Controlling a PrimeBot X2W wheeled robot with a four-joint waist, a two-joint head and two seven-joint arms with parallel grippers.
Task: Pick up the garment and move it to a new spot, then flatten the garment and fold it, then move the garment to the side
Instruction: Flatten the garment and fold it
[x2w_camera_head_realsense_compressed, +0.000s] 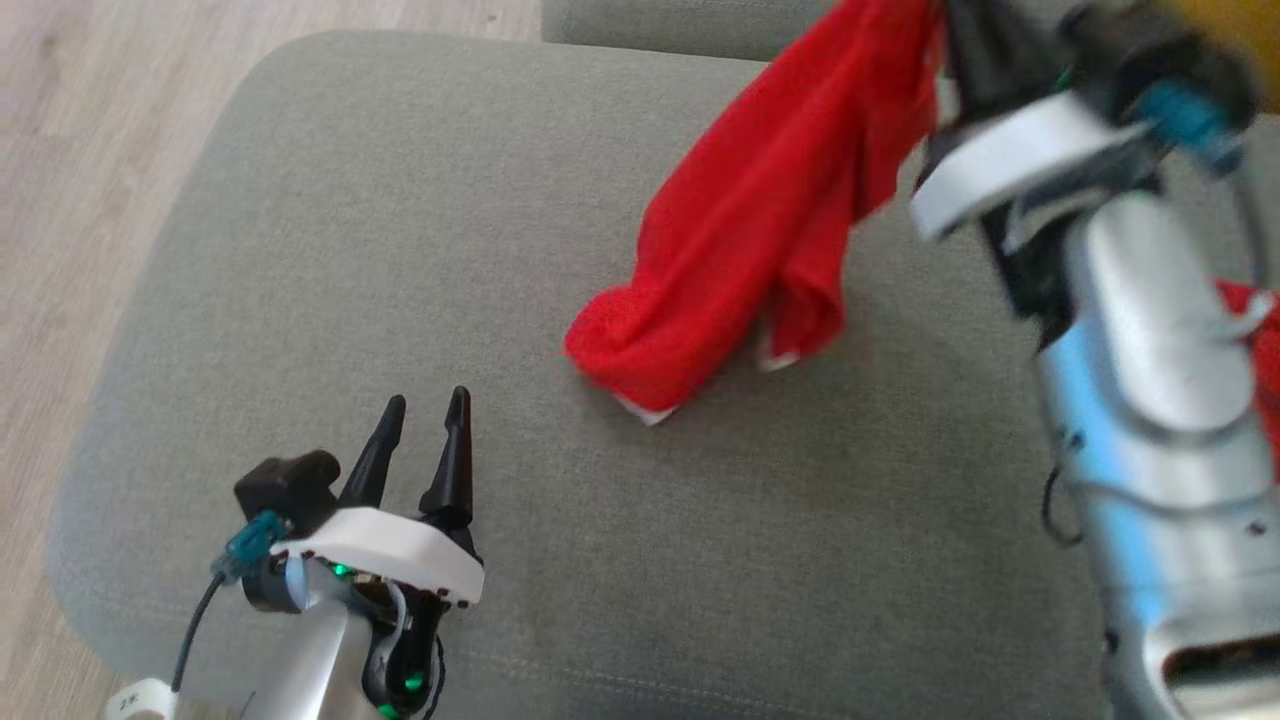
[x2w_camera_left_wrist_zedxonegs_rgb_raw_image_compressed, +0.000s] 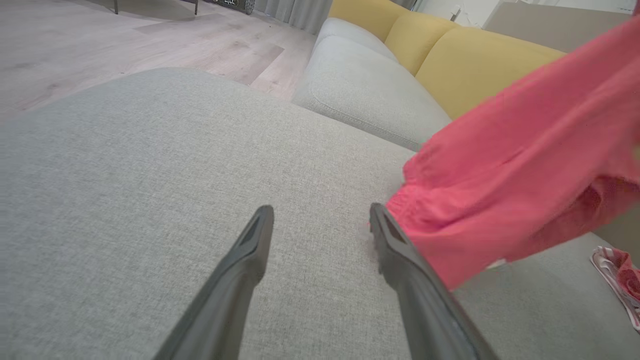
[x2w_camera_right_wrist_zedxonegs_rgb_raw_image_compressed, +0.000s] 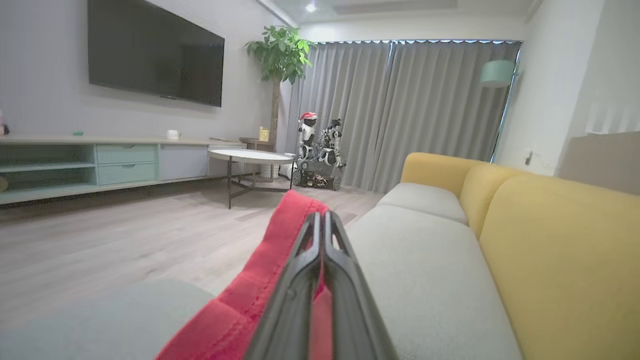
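In your head view, the left gripper (x2w_camera_head_realsense_compressed: 428, 402) sits at 7 o'clock over the grey cushion (x2w_camera_head_realsense_compressed: 330, 250), fingers spread with nothing between them. The red garment (x2w_camera_head_realsense_compressed: 760, 230) hangs down from 1 o'clock, beside the right arm (x2w_camera_head_realsense_compressed: 1150, 330), and its lower end touches the cushion near the centre.

In your left wrist view, the two fingers stand wide apart above the cushion. The garment is at 3 o'clock, just beside the fingertip on that side. A striped cloth (x2w_camera_left_wrist_zedxonegs_rgb_raw_image_compressed: 617, 275) lies at 4 o'clock.

In your right wrist view, the right gripper (x2w_camera_right_wrist_zedxonegs_rgb_raw_image_compressed: 321, 216) is pinched tight on a fold of the garment, which drapes away toward 7 o'clock.
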